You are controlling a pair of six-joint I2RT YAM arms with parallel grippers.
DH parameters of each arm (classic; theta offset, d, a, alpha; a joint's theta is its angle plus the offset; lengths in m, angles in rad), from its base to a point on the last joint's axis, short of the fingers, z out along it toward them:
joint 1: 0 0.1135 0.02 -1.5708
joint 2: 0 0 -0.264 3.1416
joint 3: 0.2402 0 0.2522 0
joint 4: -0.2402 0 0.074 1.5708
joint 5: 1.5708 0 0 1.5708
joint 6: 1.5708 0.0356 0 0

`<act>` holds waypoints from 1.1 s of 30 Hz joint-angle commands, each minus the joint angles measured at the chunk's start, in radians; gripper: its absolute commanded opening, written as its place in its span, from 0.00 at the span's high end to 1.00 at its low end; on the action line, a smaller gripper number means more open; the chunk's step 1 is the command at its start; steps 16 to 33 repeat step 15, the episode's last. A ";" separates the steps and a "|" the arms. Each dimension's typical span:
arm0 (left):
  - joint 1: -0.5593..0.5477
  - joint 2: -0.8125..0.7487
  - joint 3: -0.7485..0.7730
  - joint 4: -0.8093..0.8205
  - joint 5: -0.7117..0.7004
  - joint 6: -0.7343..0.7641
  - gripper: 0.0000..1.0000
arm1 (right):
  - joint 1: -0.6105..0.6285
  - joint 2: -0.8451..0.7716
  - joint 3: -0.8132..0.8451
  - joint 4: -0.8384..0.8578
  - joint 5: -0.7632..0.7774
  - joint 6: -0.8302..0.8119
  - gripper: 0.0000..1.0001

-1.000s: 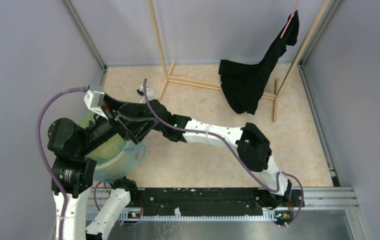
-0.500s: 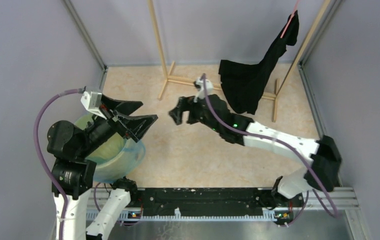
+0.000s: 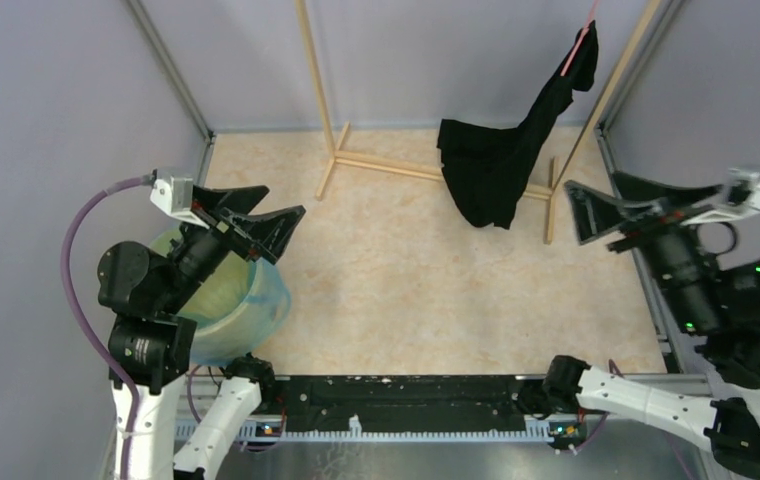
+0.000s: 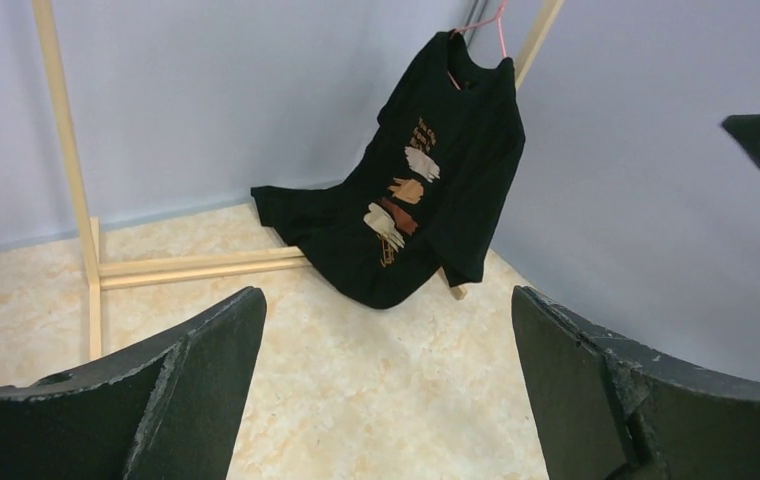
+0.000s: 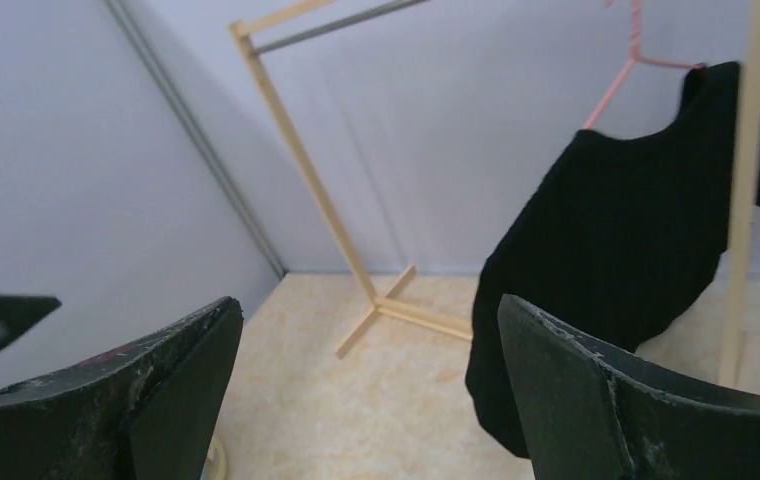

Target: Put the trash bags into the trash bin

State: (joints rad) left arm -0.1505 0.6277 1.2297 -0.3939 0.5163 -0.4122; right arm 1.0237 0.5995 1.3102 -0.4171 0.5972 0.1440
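The round yellow-tan trash bin (image 3: 218, 288) stands at the near left, partly hidden under my left arm. The thin light-blue trash bag (image 3: 274, 300) lies in it, its film draped over the rim on the right side. My left gripper (image 3: 281, 203) is open and empty, above the bin's far right edge and pointing right. In the left wrist view its jaws (image 4: 386, 300) are wide apart over bare floor. My right gripper (image 3: 574, 212) is open and empty, raised at the far right and pointing left. In the right wrist view (image 5: 368, 310) nothing lies between its jaws.
A black T-shirt (image 3: 496, 170) hangs from a pink hanger on a wooden rack (image 3: 328, 150) at the back and trails on the floor. It also shows in the left wrist view (image 4: 406, 210) and the right wrist view (image 5: 606, 270). Grey walls enclose the beige floor (image 3: 406, 290).
My right arm has swung from the bin at the left across to the far right and risen. My left gripper has stayed open above the bin, shifting slightly.
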 commanded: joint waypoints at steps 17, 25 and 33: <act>-0.003 0.024 0.018 0.123 -0.058 -0.075 0.01 | 0.003 0.003 0.018 -0.078 0.211 -0.099 0.01; -0.003 0.024 0.018 0.123 -0.058 -0.075 0.01 | 0.003 0.003 0.018 -0.078 0.211 -0.099 0.01; -0.003 0.024 0.018 0.123 -0.058 -0.075 0.01 | 0.003 0.003 0.018 -0.078 0.211 -0.099 0.01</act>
